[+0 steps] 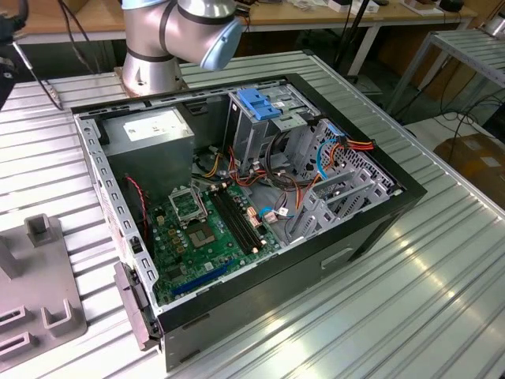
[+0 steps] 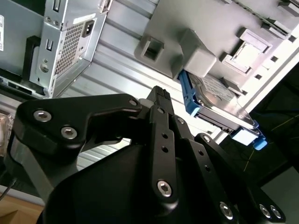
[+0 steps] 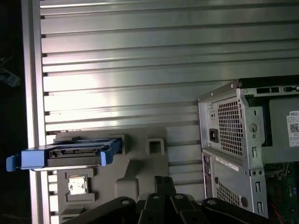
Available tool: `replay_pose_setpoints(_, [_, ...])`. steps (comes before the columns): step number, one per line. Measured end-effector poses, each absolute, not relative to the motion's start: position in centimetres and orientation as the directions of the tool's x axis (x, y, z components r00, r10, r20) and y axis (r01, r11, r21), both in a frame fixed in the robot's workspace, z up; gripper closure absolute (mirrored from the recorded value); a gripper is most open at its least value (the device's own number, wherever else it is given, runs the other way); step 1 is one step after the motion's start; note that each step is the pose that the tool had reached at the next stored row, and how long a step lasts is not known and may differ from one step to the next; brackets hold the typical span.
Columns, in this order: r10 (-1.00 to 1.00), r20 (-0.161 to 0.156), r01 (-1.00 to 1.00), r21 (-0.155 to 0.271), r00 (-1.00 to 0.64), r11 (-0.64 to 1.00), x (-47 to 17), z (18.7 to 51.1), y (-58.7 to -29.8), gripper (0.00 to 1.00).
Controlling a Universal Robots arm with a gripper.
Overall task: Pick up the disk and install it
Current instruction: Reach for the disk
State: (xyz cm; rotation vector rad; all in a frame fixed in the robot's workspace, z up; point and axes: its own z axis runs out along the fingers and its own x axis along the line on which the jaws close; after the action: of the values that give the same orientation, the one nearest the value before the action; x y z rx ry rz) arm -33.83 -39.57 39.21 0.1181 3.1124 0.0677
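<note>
The disk (image 3: 70, 154) stands on its edge in a slot of a grey fixture (image 3: 140, 163), a dark drive with a bright blue rail around it. In the second wrist view the disk (image 2: 219, 100) shows its labelled face and blue frame beside the fixture's grey block (image 2: 196, 56). My gripper (image 3: 163, 179) hangs away from the disk, over the ribbed table between fixture and computer case. Its black fingers (image 2: 159, 93) lie together, shut, with nothing held.
An open computer case (image 1: 379, 229) lies on the ribbed metal table (image 1: 410, 300), with motherboard (image 1: 205, 229), grey drive cage (image 1: 339, 197), blue latch (image 1: 256, 103) and power supply (image 1: 150, 130). The grey fixture (image 1: 39, 300) sits at the exterior view's lower left. The arm's base (image 1: 150, 47) stands behind the case.
</note>
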Motion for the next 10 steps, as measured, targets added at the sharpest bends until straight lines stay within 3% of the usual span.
replay_pose_setpoints(10, [0.076, -0.024, 0.075, 0.044, -0.997, 0.996, -39.1, 39.2, -39.4, 0.90])
